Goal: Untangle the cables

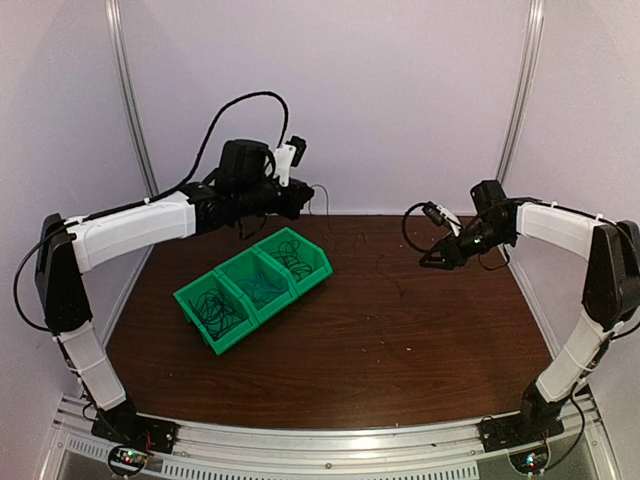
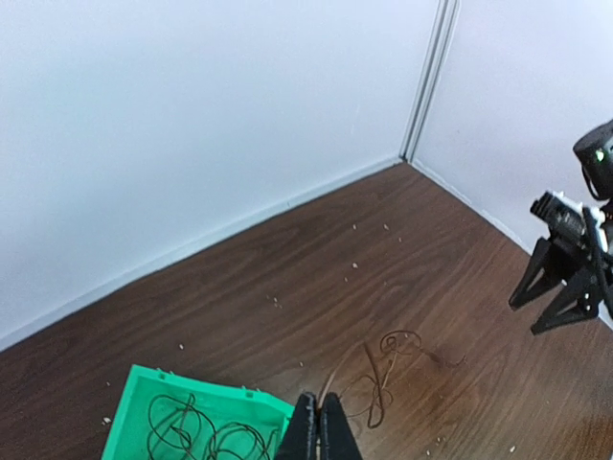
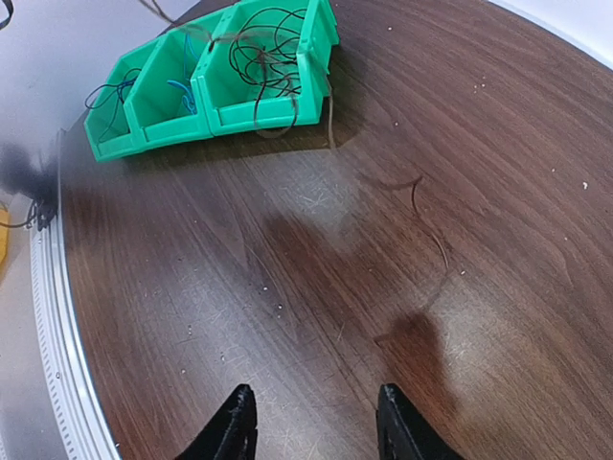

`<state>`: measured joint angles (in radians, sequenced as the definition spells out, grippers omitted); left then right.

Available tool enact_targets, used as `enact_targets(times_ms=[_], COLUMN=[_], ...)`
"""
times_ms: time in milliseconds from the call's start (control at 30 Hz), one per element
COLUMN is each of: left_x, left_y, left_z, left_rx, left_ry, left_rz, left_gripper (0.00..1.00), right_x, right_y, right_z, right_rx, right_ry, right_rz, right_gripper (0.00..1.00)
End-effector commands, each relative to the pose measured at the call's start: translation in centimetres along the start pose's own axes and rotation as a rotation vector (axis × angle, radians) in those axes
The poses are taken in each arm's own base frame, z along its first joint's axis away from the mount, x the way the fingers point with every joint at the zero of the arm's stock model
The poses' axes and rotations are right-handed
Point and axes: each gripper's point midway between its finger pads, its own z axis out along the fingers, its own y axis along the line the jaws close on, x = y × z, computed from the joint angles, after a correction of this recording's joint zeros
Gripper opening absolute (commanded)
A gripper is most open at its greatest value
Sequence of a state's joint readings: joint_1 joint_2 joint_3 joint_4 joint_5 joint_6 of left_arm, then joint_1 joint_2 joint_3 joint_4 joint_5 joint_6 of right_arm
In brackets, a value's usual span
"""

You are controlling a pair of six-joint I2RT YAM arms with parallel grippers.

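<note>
With left gripper (image 2: 320, 418) at the bottom centre of the left wrist view pinched shut, seemingly on a loose cable (image 2: 373, 381) trailing to a loop on the table (image 3: 192, 287), lift slowly and straight up. Watch against dragging along the other cables (image 3: 268, 48), black and blue, lying in the green bins (image 3: 158, 134) at the upper left of the right wrist view. Lower right gripper (image 3: 314, 395), half spread and empty at that view's bottom edge, onto the loop to pin it before pulling apart.
</note>
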<state>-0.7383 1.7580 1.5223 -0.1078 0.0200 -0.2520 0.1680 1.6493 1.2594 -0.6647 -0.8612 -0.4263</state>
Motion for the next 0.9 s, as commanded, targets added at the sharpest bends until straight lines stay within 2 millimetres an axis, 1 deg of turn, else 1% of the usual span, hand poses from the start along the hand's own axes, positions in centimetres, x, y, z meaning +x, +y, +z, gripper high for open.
enact_targets(times_ms=[0, 33, 100, 133, 233, 333, 433, 467, 500, 533, 633, 867], left_x=[-4.9, -5.8, -6.9, -7.5, -9.1, -10.7, -12.3, -12.9, -13.3, -13.9, -15.1, -17.3], left_y=[0.9, 1.1, 1.6, 2.0, 2.9, 4.2, 4.9, 5.1, 5.3, 5.6, 6.2, 7.3], left_z=[-1.3, -1.6, -2.0, -2.3, -3.0, -3.8, -4.8, -5.1, -5.4, -5.7, -6.6, -8.0], left_rx=[-0.015, -0.024, -0.034, -0.042, -0.06, -0.109, -0.131, -0.136, -0.142, -0.148, -0.165, -0.195], left_ry=[-0.102, -0.116, -0.136, -0.146, -0.173, -0.199, -0.228, -0.239, -0.247, -0.257, -0.281, -0.323], left_rz=[0.038, 0.046, 0.056, 0.059, 0.069, 0.075, 0.086, 0.09, 0.091, 0.092, 0.092, 0.096], left_gripper=[0.0, 0.0, 0.0, 0.0, 0.0, 0.0, 0.0, 0.0, 0.0, 0.0, 0.0, 0.0], right_x=[-0.4, -0.1, 0.4, 0.8, 2.6, 4.2, 4.8, 4.8, 4.8, 4.8, 4.9, 5.2], right_y=[0.4, 0.1, -0.7, -1.2, -3.1, -4.3, -4.7, -4.7, -4.7, -4.7, -4.8, -4.8], right_z=[-0.9, -1.0, -1.4, -1.7, -1.9, -1.8, -1.8, -1.8, -1.8, -1.8, -1.7, -1.5], right_rx=[-0.009, 0.004, 0.023, 0.036, 0.1, 0.152, 0.163, 0.159, 0.159, 0.158, 0.157, 0.154], right_ry=[-0.033, -0.036, -0.05, -0.059, -0.075, -0.053, -0.048, -0.048, -0.048, -0.05, -0.048, -0.042], right_rz=[-0.032, -0.027, -0.01, 0.002, 0.035, 0.035, 0.045, 0.047, 0.047, 0.045, 0.049, 0.049], right_gripper=[0.45, 0.45, 0.45, 0.47, 0.54, 0.57, 0.58, 0.68, 0.96, 0.99, 1.0, 1.0])
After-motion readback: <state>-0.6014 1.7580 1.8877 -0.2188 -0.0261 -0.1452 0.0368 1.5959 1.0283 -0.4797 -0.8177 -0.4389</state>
